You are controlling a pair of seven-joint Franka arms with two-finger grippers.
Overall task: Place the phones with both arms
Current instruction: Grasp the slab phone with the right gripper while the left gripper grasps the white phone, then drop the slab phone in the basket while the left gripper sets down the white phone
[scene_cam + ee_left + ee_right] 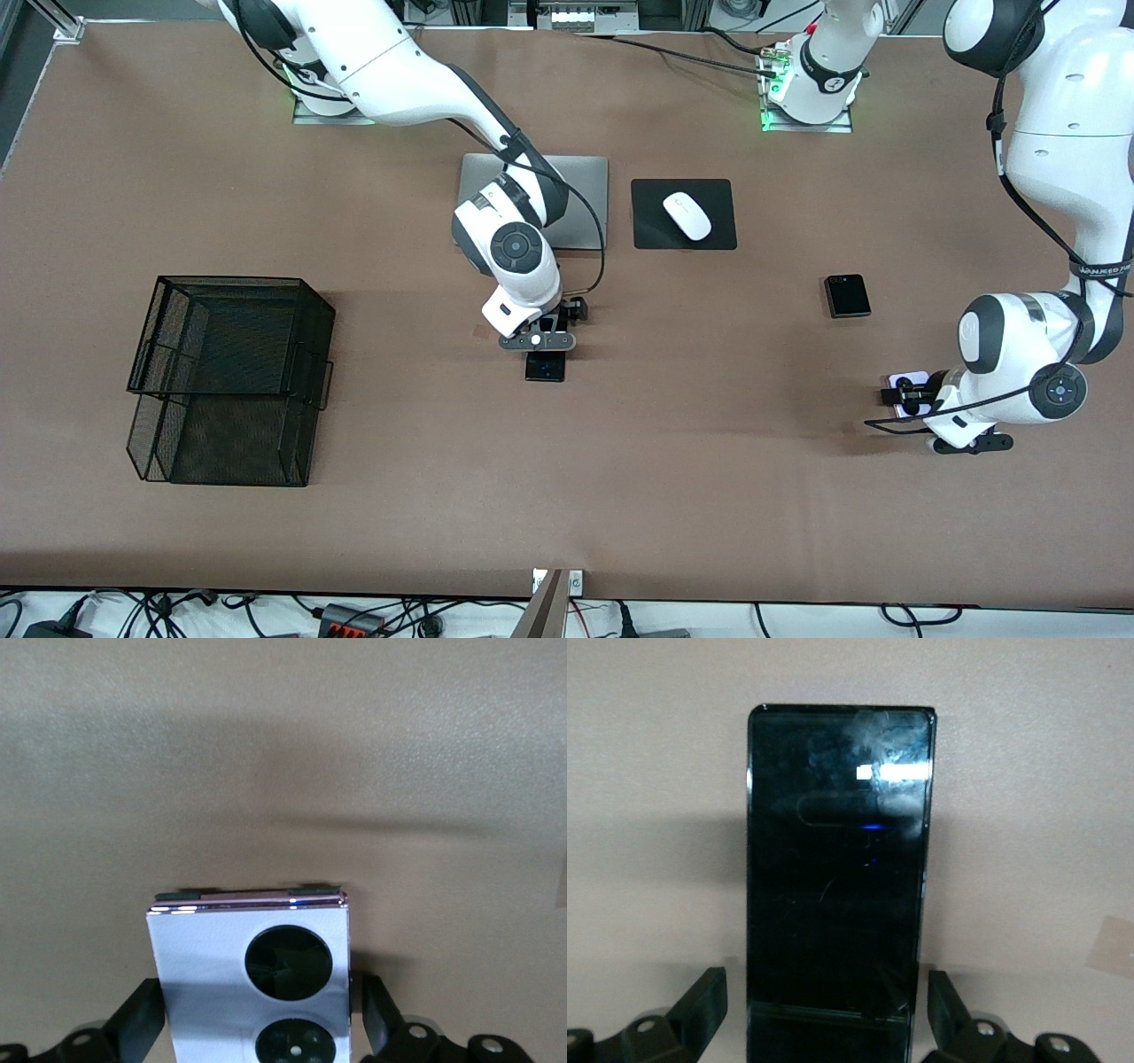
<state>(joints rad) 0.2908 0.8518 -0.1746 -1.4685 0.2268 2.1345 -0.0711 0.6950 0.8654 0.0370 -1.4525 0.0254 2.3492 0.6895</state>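
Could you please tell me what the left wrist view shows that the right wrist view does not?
Only the left wrist view shows the pale lilac-white flip phone with two black lenses, lying between the left hand's fingers. Only the right wrist view shows the long black slab phone between the right hand's open fingers. Both share the brown table and a hand straddling a phone.

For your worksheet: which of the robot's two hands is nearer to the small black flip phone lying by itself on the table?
The left. The left hand straddles the lilac-white flip phone, close to the black flip phone. The right hand is down over the long black phone, mid-table, much farther away.
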